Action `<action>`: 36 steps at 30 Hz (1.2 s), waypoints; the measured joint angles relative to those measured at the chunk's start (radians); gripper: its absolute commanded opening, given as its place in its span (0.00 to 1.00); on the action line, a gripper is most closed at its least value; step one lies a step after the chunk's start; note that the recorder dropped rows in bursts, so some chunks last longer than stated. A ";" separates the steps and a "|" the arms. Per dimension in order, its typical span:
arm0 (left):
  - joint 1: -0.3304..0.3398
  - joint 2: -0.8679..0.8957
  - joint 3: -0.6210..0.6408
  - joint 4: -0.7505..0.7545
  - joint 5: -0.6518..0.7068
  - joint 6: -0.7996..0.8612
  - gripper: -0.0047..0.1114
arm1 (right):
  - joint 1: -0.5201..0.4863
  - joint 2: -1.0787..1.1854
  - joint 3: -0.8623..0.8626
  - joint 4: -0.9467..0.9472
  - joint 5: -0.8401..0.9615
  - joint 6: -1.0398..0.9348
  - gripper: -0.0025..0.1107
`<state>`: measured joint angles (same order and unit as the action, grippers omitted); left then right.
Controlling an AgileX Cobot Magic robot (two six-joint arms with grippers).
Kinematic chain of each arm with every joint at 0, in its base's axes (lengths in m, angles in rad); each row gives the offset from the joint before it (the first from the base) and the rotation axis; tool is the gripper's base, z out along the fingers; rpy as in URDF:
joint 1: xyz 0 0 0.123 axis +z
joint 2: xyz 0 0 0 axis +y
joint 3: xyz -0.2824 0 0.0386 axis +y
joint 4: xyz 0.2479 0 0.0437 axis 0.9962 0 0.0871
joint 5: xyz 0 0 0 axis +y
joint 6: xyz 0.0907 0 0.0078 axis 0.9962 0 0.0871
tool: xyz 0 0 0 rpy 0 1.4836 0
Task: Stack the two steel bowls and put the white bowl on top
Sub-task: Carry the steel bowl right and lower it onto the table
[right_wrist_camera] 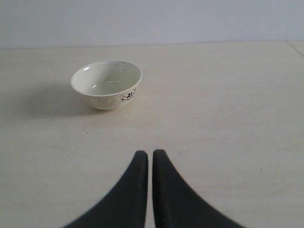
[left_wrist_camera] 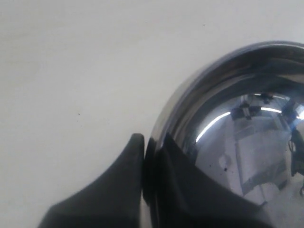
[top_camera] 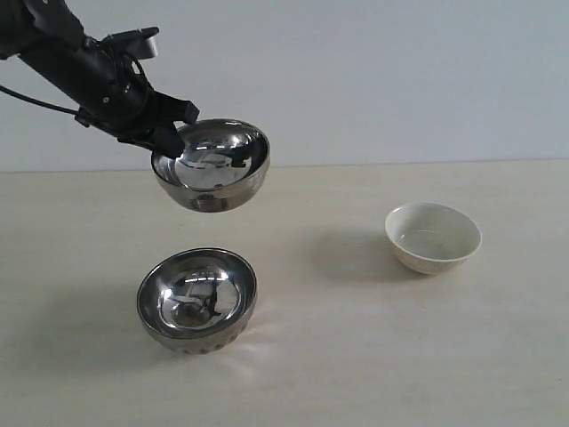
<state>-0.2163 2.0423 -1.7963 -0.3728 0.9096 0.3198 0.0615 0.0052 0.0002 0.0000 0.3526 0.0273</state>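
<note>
One steel bowl (top_camera: 213, 165) hangs in the air, slightly tilted, with my left gripper (top_camera: 167, 135) shut on its left rim. In the left wrist view the same bowl (left_wrist_camera: 247, 123) fills the right half of the frame, its rim pinched by my left gripper (left_wrist_camera: 149, 142), one finger outside and one inside. The other steel bowl (top_camera: 196, 298) rests upright on the table, below and a little nearer than the lifted one. The white bowl (top_camera: 432, 236) stands on the table at the right. In the right wrist view the white bowl (right_wrist_camera: 107, 84) lies well ahead of my right gripper (right_wrist_camera: 150, 154), which is shut and holds nothing.
The pale wooden table (top_camera: 356, 356) ends at a white wall behind. The left arm (top_camera: 80, 62) reaches in from the upper left. The right arm does not show in the exterior view.
</note>
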 measured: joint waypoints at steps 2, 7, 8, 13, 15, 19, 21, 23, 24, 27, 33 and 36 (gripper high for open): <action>-0.001 -0.022 0.000 -0.009 0.039 0.000 0.07 | 0.000 0.000 0.000 0.000 0.000 0.000 0.02; -0.027 -0.043 -0.002 -0.011 0.111 0.002 0.07 | 0.000 0.000 0.000 0.000 0.000 0.000 0.02; -0.040 -0.043 -0.002 -0.011 0.116 0.002 0.07 | 0.000 0.000 0.000 0.000 0.000 0.000 0.02; -0.130 -0.043 -0.002 -0.011 0.103 0.002 0.07 | 0.000 0.000 0.000 0.000 0.000 0.000 0.02; -0.169 -0.043 -0.002 -0.013 0.096 0.002 0.07 | 0.000 0.000 0.000 0.000 0.000 0.000 0.02; -0.220 -0.043 -0.002 -0.015 0.096 0.004 0.07 | 0.000 0.000 0.000 0.000 0.000 0.000 0.02; -0.239 -0.043 0.002 -0.015 0.096 0.006 0.07 | 0.000 0.000 0.000 0.000 0.000 0.000 0.02; -0.249 -0.043 0.019 -0.015 0.096 0.006 0.07 | 0.000 0.000 0.000 0.000 0.000 0.000 0.02; -0.251 -0.043 0.029 -0.015 0.096 0.006 0.07 | 0.000 0.000 0.000 0.000 0.000 0.000 0.02; -0.257 -0.043 0.065 -0.015 0.089 0.006 0.07 | 0.000 0.000 0.000 0.000 0.000 0.000 0.02; -0.277 -0.043 0.131 -0.021 0.045 0.009 0.07 | 0.000 0.000 0.000 0.000 0.000 0.000 0.02; -0.299 -0.043 0.145 -0.036 0.009 0.011 0.07 | 0.000 0.000 0.000 0.000 0.000 0.000 0.02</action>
<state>-0.5153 1.9990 -1.6511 -0.4084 0.9184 0.3309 0.0615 0.0052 0.0002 0.0000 0.3526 0.0273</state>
